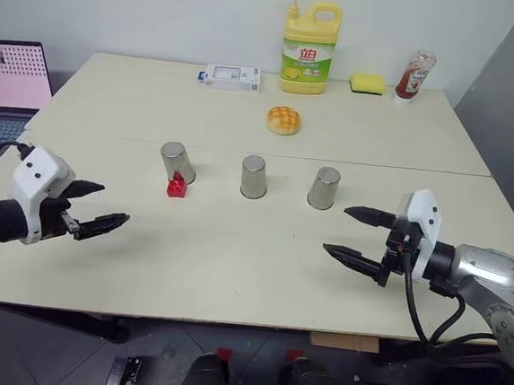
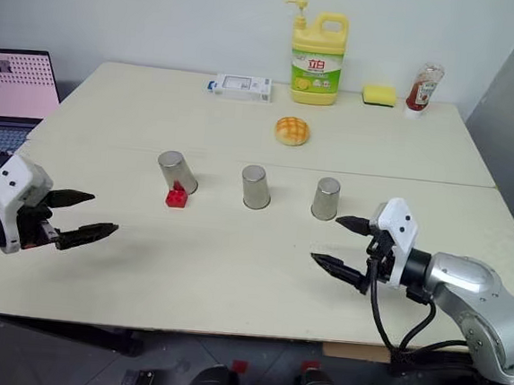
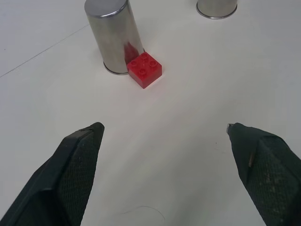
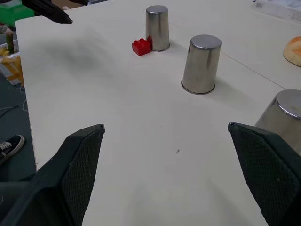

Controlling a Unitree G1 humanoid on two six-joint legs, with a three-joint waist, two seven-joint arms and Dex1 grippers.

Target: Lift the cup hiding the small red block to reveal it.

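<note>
The small red block (image 1: 177,186) sits bare on the cream counter (image 1: 232,271), its studs showing, touching the base of the leftmost cup (image 1: 178,162), which stands upside down just behind it. Seen from the left wrist, the block lies ahead of the left gripper (image 1: 94,207), roughly in line with the gap between the jaws and well apart from them; the cup rises just past it.

Two more cups of the same make stand inverted in the same row: the middle cup (image 1: 254,176) and the right cup (image 1: 324,188) (both with rims flat on the counter). The right cup is the one nearest the right gripper (image 1: 356,234), ahead of its jaws but clear of them.

Both pairs of jaws are spread wide and hold nothing. Each hovers over the near part of the counter, the left gripper pointing in toward the centre from the left, the right gripper pointing in from the right.

Farther beyond the cups lie a bun (image 1: 283,120), a yellow detergent bottle (image 1: 308,49), a yellow sponge (image 1: 367,83), a ketchup bottle (image 1: 415,76) and a small white box (image 1: 232,77). A laptop (image 1: 10,81) stands off to the left.
</note>
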